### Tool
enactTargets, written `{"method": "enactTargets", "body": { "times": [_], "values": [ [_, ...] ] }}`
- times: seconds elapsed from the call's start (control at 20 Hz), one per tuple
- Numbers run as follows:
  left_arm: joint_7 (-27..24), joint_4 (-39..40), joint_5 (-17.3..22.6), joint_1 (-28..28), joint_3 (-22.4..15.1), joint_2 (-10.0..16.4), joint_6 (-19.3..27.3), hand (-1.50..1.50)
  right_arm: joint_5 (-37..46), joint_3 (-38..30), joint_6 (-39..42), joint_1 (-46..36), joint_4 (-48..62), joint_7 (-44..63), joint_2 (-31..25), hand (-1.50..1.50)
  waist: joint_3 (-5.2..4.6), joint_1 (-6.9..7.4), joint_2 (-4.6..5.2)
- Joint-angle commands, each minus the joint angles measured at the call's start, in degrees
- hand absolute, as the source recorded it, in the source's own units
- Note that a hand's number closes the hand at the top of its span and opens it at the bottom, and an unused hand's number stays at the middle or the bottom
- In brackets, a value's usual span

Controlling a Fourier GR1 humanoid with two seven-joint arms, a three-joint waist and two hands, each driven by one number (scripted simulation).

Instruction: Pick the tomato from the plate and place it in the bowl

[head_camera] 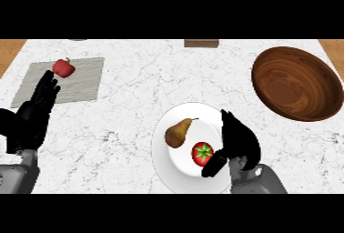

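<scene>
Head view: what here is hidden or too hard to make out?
1. Plate: in the head view its right part lies under the right hand, and its lower rim is cut off by the view's lower edge.
2. Tomato: its right side is covered by that hand. Whether the thumb touches it cannot be told.
3. Brown block: it is cut off by the top edge, so what it is stays unclear.

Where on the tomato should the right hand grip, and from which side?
Grip the tomato around its round middle, coming from the right. It sits stem-up on the plate; the pear crowds its upper left, while the right hand is open beside its right flank.
</scene>
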Motion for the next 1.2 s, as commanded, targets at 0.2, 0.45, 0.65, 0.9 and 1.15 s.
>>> {"method": "enactTargets", "body": {
  "times": [0.2, 0.45, 0.65, 0.9, 1.15],
  "values": [
    [0.01, 1.12, -0.27, -1.02, 0.83, -0.87, -0.86, 0.00, -1.76, 6.51, -1.96, 2.73, 1.59, 13.93, 1.07, -1.50, 0.02, -0.60, -0.08],
    [2.49, -1.74, -1.71, -0.82, 0.30, -1.40, 0.23, 0.00, -2.37, 6.06, -5.86, -0.03, 6.85, 12.99, 1.08, -1.50, 0.06, -0.07, -0.02],
    [0.01, -0.42, -0.39, 0.01, 2.48, -0.33, -2.56, 0.00, -2.46, 2.39, -3.23, -2.61, 7.08, 12.52, 1.07, -1.50, 0.02, -0.18, 0.02],
    [1.89, -2.47, -2.44, 1.61, 0.86, -2.04, -1.08, 0.00, -0.63, 2.79, -7.75, -0.48, 14.10, 7.29, 1.08, -1.50, 0.06, -0.05, 0.04],
    [-1.47, 1.54, -3.82, -0.40, 2.15, -3.77, -1.45, 0.00, -4.95, 1.12, -6.84, -1.78, 15.68, 1.16, 1.05, 1.50, 0.05, -0.38, 0.10]
  ]
}}
